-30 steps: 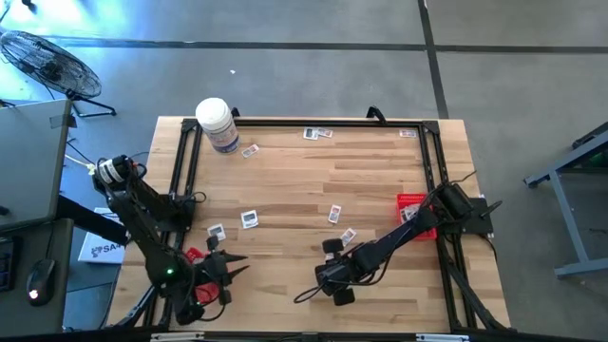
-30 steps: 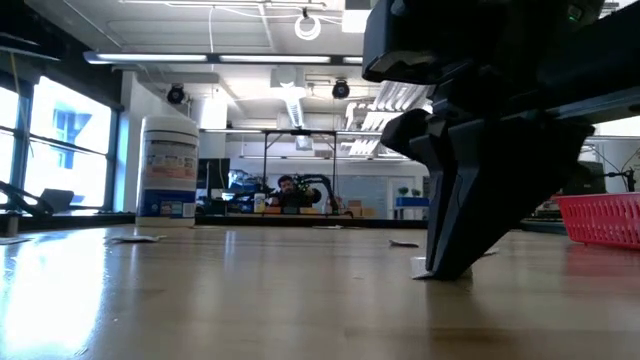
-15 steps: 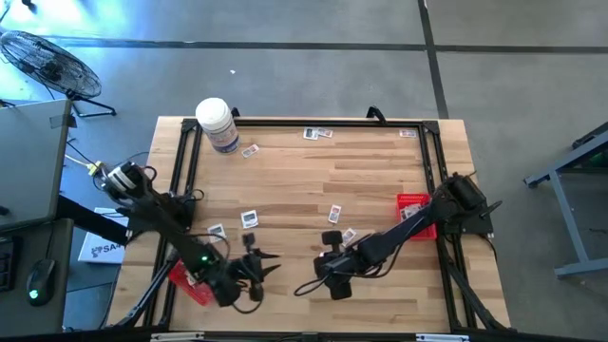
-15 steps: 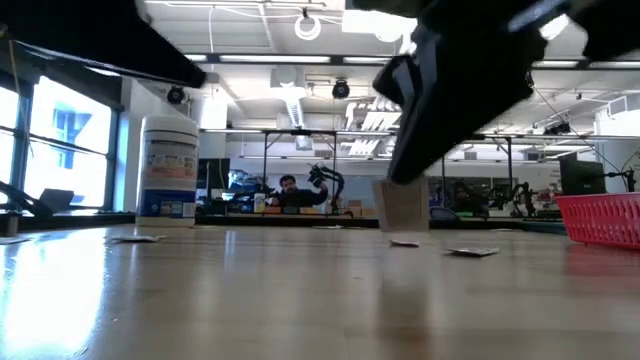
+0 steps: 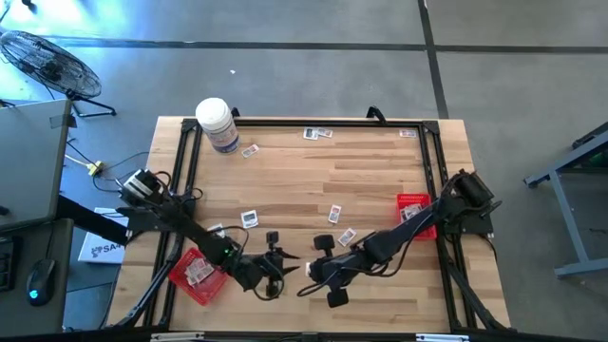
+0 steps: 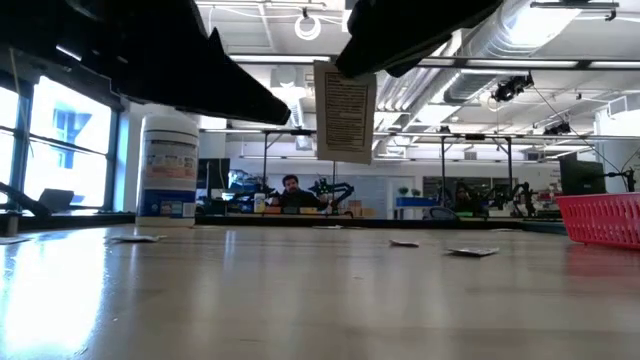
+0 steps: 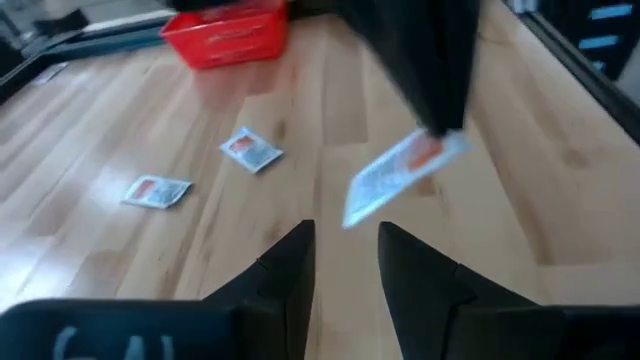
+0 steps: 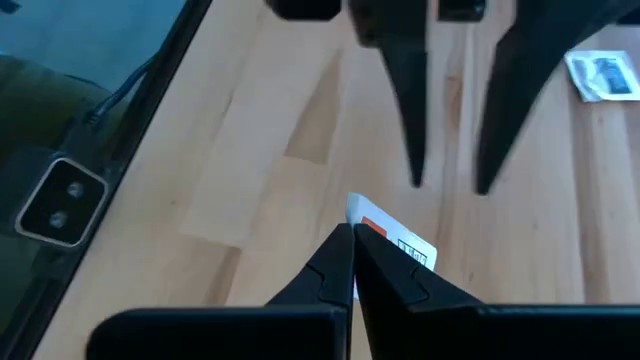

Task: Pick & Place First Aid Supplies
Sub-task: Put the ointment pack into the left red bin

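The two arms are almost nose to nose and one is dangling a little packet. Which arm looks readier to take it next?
The left. Its gripper is open and aimed at the packet, which the right gripper pinches clear of the table. A red tray sits on the left arm's side.

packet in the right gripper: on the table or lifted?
Lifted. The low view shows the packet hanging clear above the table, pinched by the right gripper; the open left gripper faces it.

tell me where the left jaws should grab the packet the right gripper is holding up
On the free lower edge of the packet, which hangs on edge, pinched at its top by the right gripper. The open left gripper faces it level, so come straight in, one finger per flat face.
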`<control>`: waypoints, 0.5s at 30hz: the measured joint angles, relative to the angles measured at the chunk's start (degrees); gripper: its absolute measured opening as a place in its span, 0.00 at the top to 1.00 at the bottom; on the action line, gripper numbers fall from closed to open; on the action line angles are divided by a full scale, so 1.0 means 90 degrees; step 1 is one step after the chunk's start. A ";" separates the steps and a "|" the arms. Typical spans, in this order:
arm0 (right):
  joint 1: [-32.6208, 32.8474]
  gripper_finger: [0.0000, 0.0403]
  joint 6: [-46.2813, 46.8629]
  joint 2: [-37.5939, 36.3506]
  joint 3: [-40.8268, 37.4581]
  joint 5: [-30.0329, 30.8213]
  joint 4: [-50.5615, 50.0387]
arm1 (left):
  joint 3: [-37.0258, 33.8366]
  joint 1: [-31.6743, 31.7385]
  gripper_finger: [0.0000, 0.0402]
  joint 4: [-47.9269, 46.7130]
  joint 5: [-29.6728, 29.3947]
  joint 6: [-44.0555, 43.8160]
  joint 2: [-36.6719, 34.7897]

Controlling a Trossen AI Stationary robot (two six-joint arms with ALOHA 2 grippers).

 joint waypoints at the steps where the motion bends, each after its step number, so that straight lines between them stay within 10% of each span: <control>1: -0.0007 0.99 -0.0002 0.0000 0.0000 0.0037 0.0000 | -0.0009 -0.0010 0.73 0.0037 0.0048 0.0109 0.0005; 15: -0.0151 0.99 -0.0256 0.0000 0.0002 -0.0030 0.0592 | -0.0006 -0.0008 0.52 0.0891 0.0329 0.1263 0.0270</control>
